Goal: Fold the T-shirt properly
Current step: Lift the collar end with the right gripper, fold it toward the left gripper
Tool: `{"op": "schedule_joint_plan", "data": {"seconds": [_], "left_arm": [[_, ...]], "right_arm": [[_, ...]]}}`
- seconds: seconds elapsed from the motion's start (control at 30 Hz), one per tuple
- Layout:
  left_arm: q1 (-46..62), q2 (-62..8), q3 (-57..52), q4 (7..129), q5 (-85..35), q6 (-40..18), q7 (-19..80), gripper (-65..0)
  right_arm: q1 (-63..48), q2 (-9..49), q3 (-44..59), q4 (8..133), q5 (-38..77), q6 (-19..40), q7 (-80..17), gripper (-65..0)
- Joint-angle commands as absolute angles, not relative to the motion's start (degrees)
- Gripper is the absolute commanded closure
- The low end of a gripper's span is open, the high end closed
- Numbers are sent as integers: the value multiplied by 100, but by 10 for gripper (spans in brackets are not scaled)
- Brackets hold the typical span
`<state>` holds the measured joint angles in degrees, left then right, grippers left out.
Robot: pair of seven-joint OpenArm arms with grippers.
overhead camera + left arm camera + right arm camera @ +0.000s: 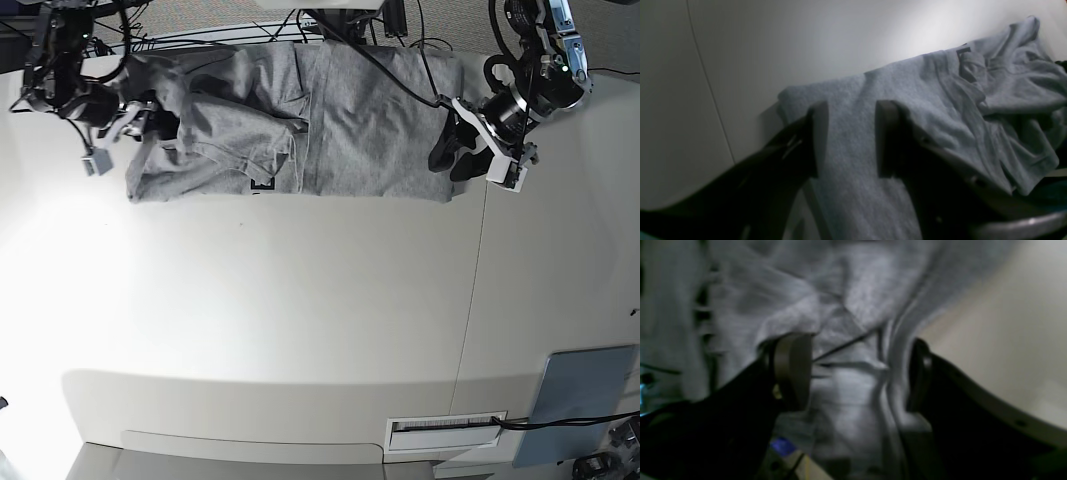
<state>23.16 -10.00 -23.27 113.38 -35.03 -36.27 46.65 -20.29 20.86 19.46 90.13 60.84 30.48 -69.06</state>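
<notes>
Near edge of the surface [300,330], base view: a white slotted label strip [445,427] set into the front lip, and a grey-blue panel [585,390] toward that view's lower right corner. A thin seam line [472,300] runs front to back through the white top. Broad bare white stretch between here and the cloth.

Far side of the surface: the T-shirt [350,130] — heather grey, lying as a wide band along the back edge. The half on the base view's right lies fairly flat, with a straight vertical fold edge near the middle. The half on that view's left is bunched and rumpled, with a scrap of black lettering [262,184] showing at its near hem.

Left gripper [848,140] — at the flat end of the shirt, on the base view's right. Jaws spread, one dark pad either side of a smooth strip of grey fabric; the wrist view shows cloth in the gap with clear space to each pad, no pinch visible. Beyond the pads the shirt runs off into creased folds, with a bit of the black print at the far top.

Right gripper [860,373] — at the rumpled end, on the base view's left. Jaws wide apart, over a ridge of wrinkled cloth; view blurred, pads not pressing together. Bare white surface shows past the outer pad.

Behind the shirt: black cables [200,35] at the back edge.
</notes>
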Motion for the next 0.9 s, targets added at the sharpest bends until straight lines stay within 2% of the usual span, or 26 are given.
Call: {"op": "schedule_joint_plan", "data": {"seconds": [0.0,0.33,0.6,0.67,0.87], "left_arm": [[2303,-1031,-2340,11439,-3601,-3642,4560,-241],[2303,-1031,-2340,11439,-3601,-3642,4558,-241],[2305,-1031,-2340,11439,-3603,-3645,4560,-241],[2305,-1033,-2340,11439,-3601,-3645,4563,-241],[2305,-1031,-2340,11439,-3601,-3645,4563,-241]], "right_arm": [[-2080,2106,1863,9026,5953,2974,-7229,-391],[-2080,2060,1487,9026,5927,2840,-7192,-390],[-2080,2060,1028,9026,5516,2838,-6740,-384],[-2080,2047,1017,9026,5516,2838,-6713,-320],[-2078,2049,1024,9026,5349,2849,-6619,-54]]}}
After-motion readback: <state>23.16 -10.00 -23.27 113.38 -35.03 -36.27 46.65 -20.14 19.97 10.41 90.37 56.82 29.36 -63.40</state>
